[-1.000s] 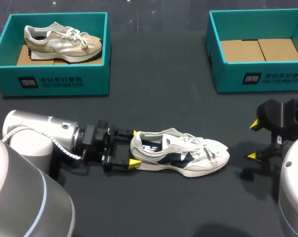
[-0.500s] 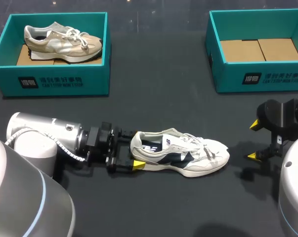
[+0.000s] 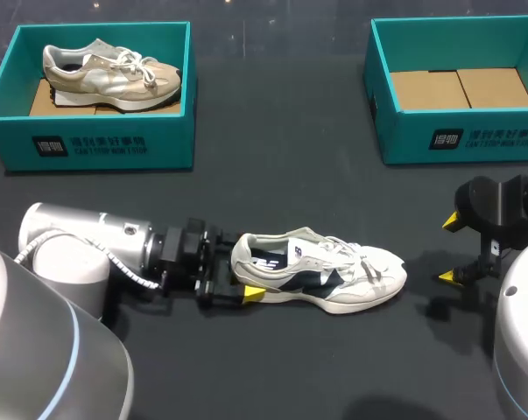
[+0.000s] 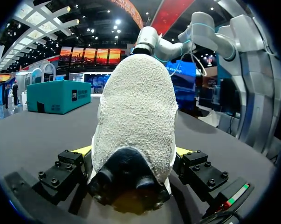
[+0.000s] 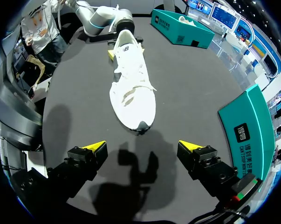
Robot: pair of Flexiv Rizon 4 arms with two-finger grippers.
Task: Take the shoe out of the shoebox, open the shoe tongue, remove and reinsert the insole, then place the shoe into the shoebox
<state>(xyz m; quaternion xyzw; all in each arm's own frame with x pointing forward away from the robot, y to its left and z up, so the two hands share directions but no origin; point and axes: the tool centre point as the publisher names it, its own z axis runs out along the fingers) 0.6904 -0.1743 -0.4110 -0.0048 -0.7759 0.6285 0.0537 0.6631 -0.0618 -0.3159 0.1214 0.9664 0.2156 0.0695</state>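
**Head view.** Left gripper sits at the heel end of the shoe, fingers spread wide, one on each side of the heel. The near yellow tip shows and the far one is hidden behind the heel. It reads as straddling, not clamped. The shoe lies sole-down on the table, its toe pointing away from this gripper. Right gripper is wide open and empty, well apart from the toe. The empty shoebox lies beyond it.

**Left wrist view.** The heel of the shoe fills the gap between the fingers, with the tips just peeping out on either side. Risk: the heel collar is soft, so a squeeze here may fold it, and the shoe could tip or squirt ahead. An off-centre close would twist it.

**Right wrist view.** Shoe is ahead of the spread fingers, toe nearest, with the laces loose. Risk: reaching for the tongue could snag a lace. With the heel unheld, the whole shoe would drag instead of the tongue opening.
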